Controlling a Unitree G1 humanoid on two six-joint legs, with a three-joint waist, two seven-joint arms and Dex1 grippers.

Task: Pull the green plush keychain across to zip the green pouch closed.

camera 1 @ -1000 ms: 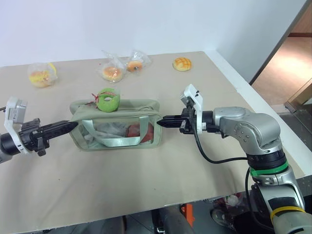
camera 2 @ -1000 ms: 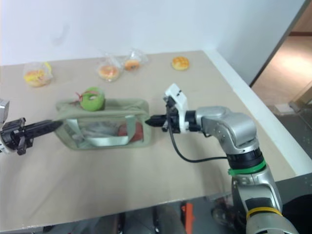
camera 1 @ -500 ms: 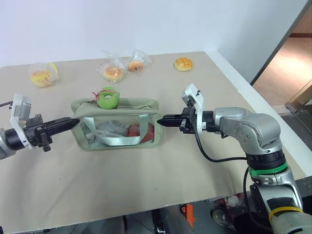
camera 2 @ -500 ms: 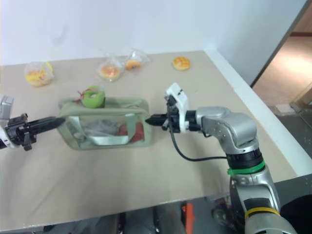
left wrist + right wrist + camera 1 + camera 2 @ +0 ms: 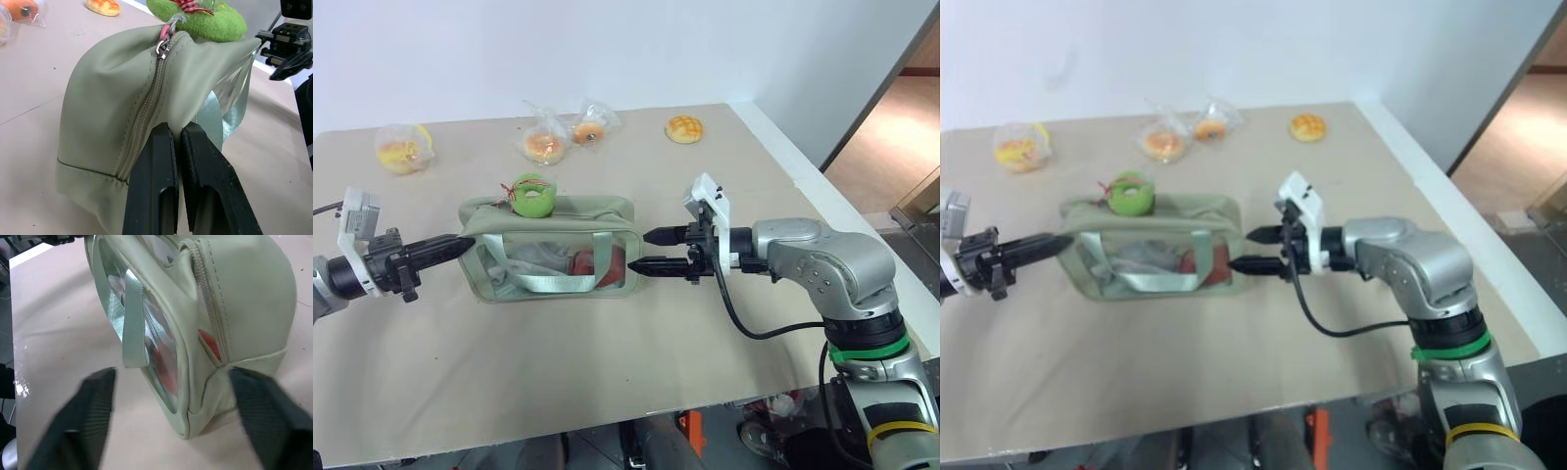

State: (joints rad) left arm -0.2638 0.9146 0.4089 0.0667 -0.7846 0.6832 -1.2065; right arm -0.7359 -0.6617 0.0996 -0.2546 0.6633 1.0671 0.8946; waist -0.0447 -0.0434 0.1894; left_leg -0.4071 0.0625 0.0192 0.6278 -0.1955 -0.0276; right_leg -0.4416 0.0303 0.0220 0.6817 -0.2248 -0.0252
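The green pouch [image 5: 570, 217] lies on its side mid-table, its clear window and strap handles facing me. The green plush keychain [image 5: 530, 196] rests on the pouch's top near the left end, hanging from the zipper pull [image 5: 164, 44]. My left gripper [image 5: 458, 245] is level and shut on the fabric of the pouch's left end, just below the zipper line [image 5: 146, 103]. My right gripper [image 5: 640, 250] stands open at the pouch's right end, one finger high and one low, with nothing gripped. In the right wrist view that end of the pouch [image 5: 234, 298] lies ahead of the spread fingers.
Three wrapped buns [image 5: 399, 149], [image 5: 543, 145], [image 5: 585, 129] and one bare bun [image 5: 683, 127] sit along the back of the table. The table's right edge [image 5: 822, 186] drops to the floor. A white wall stands behind.
My right gripper, earlier shut at the pouch's right end, has opened wide. The left gripper keeps its hold on the left end.
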